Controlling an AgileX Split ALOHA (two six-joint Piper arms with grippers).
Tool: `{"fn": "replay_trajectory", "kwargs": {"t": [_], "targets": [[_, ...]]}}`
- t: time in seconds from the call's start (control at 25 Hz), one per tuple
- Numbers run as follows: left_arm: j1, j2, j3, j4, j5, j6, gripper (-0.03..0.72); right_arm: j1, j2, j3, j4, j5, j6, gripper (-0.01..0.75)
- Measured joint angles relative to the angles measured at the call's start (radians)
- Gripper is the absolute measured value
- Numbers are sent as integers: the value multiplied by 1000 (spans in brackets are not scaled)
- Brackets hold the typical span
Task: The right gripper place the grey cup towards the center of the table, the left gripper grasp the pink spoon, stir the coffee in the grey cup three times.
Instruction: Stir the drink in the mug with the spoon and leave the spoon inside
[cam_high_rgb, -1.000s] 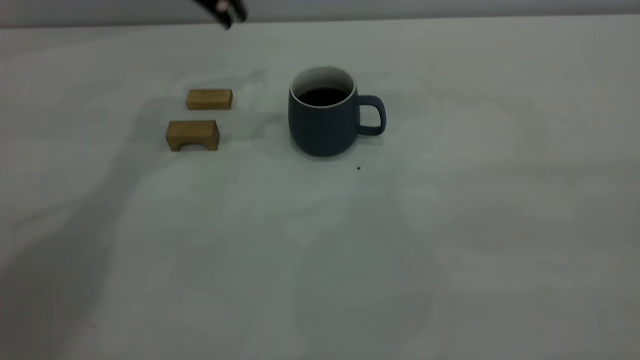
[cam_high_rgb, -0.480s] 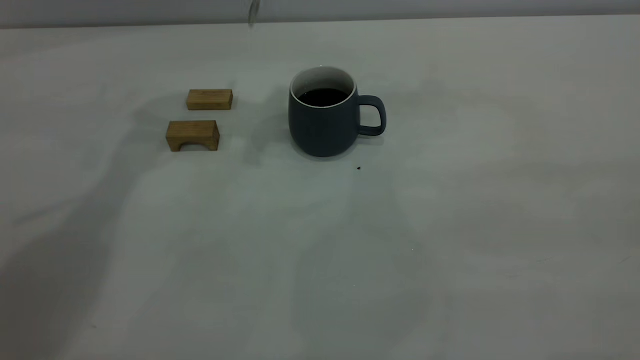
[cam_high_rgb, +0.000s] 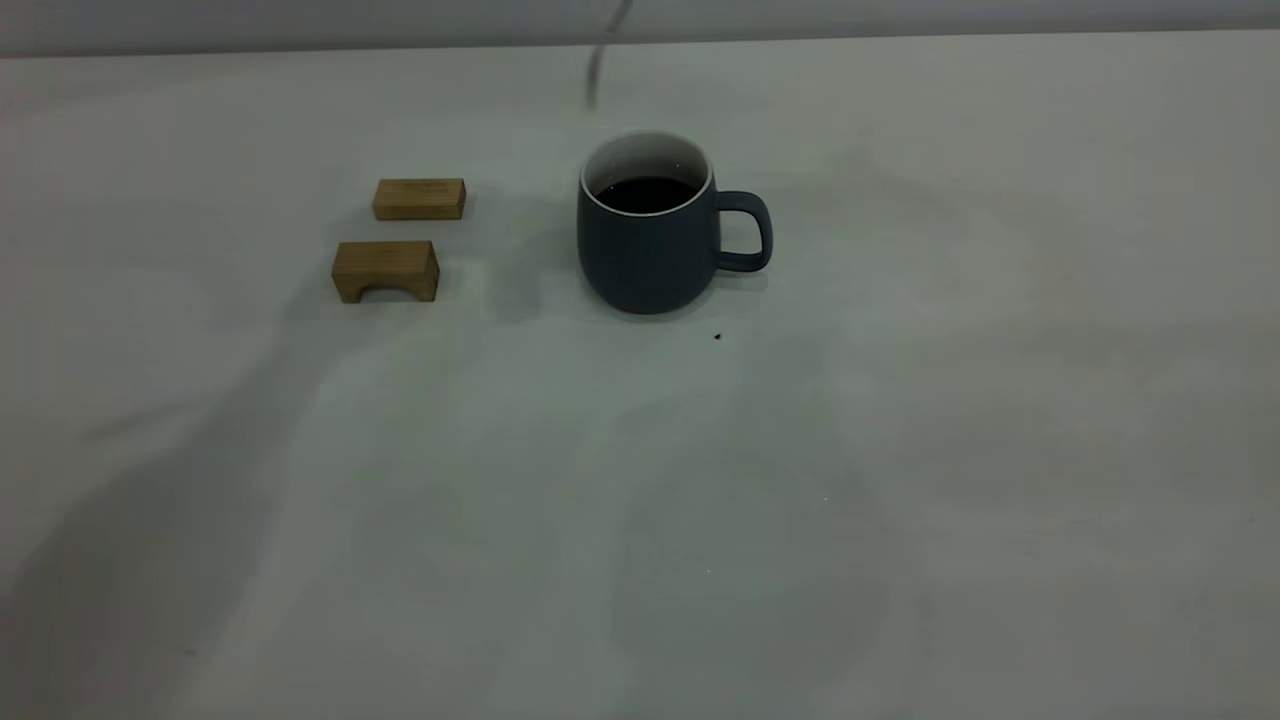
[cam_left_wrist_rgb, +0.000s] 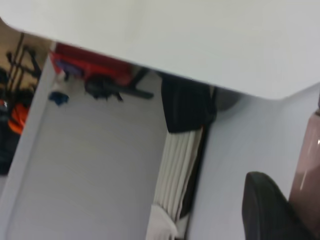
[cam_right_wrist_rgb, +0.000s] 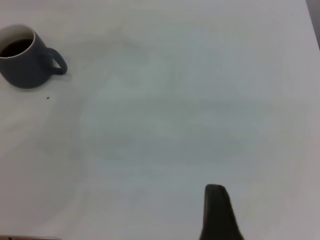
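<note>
**Slate-grey mug set; spoon coming in above it**

Grey cup (cam_high_rgb: 645, 240): dark slate blue-grey matte mug, rounded, wider at the base, white inside. It stands upright on the pale grey-white matte worktop (cam_high_rgb: 900, 500). The loop handle points away from the two wooden blocks (cam_high_rgb: 386, 270). Coffee (cam_high_rgb: 645, 193) is nearly black, with a flat surface well below the rim. A black speck (cam_high_rgb: 717, 337) lies on the worktop just in front of the cup, below the handle.

Judgement: the placing step is done. The cup sits free, with nothing touching it and its mouth open for stirring.

Pink spoon (cam_high_rgb: 597, 62): only the thin grey metal neck shows in the exterior view. It is a slanted streak in the air above and behind the cup's far rim, on the blocks' side. The lower end is clear of the rim and not in the coffee.

Left gripper (cam_left_wrist_rgb: 287, 200): in its wrist view one dark jaw shows, with a pale pink handle just beside it at the frame edge. The spoon hangs unsupported otherwise, so I judge the jaws clamped on the handle, bowl end down. The cup is not in this view.

Right gripper (cam_right_wrist_rgb: 217, 212): well apart from the cup, on the handle side and out of the exterior view. This leaves the cup clear for the other arm. Its jaws are open.

Stirring not yet begun. The next move calls for bringing the spoon over the mouth, then straight down.
</note>
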Motion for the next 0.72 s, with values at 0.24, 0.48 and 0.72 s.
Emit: {"fn": "replay_trajectory", "kwargs": {"t": [0.24,0.48,0.72], "targets": [[-1,76,0,-193,-35,173,146,0,0,0,0,0,1,535],[-1,132,0,-219,-45,222,146,0,0,0,0,0,1,535],[-1,191,0,-232,-48,228,146,0,0,0,0,0,1,535]]}}
